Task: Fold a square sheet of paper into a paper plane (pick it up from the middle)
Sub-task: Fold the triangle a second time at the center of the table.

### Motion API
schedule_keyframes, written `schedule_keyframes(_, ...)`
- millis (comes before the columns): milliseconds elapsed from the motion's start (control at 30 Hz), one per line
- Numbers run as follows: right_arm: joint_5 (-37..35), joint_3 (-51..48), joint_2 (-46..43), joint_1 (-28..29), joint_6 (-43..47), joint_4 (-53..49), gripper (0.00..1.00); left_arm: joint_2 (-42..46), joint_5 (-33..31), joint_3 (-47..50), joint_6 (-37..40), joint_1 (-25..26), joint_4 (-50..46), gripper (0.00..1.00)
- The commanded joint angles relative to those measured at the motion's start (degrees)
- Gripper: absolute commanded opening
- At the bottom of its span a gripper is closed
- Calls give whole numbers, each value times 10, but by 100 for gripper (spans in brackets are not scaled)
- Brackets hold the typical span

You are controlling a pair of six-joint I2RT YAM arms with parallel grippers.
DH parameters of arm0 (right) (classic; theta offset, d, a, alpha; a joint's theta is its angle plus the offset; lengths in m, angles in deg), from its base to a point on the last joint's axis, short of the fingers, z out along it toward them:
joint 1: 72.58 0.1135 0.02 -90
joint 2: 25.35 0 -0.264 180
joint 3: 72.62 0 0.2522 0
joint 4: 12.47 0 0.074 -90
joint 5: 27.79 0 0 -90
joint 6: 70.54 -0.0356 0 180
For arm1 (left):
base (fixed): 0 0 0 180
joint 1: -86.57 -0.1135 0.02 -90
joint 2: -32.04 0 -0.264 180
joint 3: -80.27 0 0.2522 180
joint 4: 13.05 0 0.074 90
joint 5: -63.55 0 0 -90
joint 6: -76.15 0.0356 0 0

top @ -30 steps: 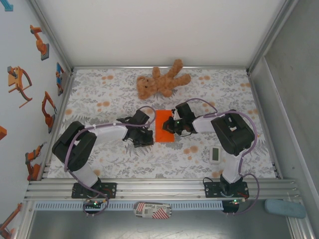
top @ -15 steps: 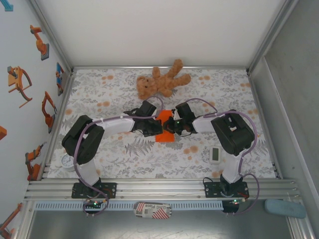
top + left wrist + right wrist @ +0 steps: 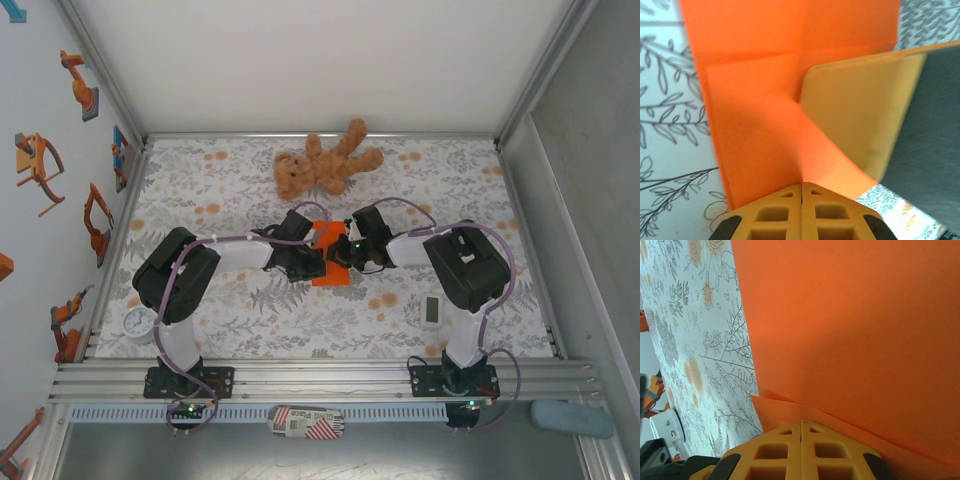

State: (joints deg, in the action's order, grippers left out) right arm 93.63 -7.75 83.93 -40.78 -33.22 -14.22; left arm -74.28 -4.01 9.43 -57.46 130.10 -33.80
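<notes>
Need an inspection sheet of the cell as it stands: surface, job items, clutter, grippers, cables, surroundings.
Surface: floral-print table cover, flat, no spills seen.
Job's things: orange paper sheet, creased and partly folded, mid-table between the grippers; no finished plane.
Clutter: brown teddy bear at the far edge; small white rectangular gadget by the right arm; round white dial by the left arm.
Grippers: left gripper shut, tips at the paper; right gripper shut, tips at the paper; a pinch by either is unclear.
Cables: purple cables looped along both arms, no snag seen.
Surroundings: robot stickers on the left wall; aluminium rail at the near edge; striped box and grey-blue pad below it.
</notes>
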Motion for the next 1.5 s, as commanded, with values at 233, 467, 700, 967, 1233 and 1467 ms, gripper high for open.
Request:
schedule_keyframes(233, -65, -22, 51, -12, 17, -90, 0, 30, 0, 81, 9, -9, -19, 0)
schedule_keyframes(467, -62, -21, 52, -14, 20, -92, 0, 93, 16, 143, -2, -20, -14, 0)
schedule_keyframes(700, -55, -22, 47, -14, 15, -83, 0, 156, 22, 113, -8, -21, 15, 0)
schedule_keyframes(967, -52, -15, 42, -14, 11, -75, 0, 64, 16, 49, -30, -19, 40, 0)
schedule_keyframes(1233, -40, 11, 20, -14, 20, -83, 0, 27, -13, 44, -30, -20, 7, 0)
schedule_keyframes(1467, -28, 60, -39, -14, 72, -122, 0, 13, -19, 66, -37, -19, -5, 0)
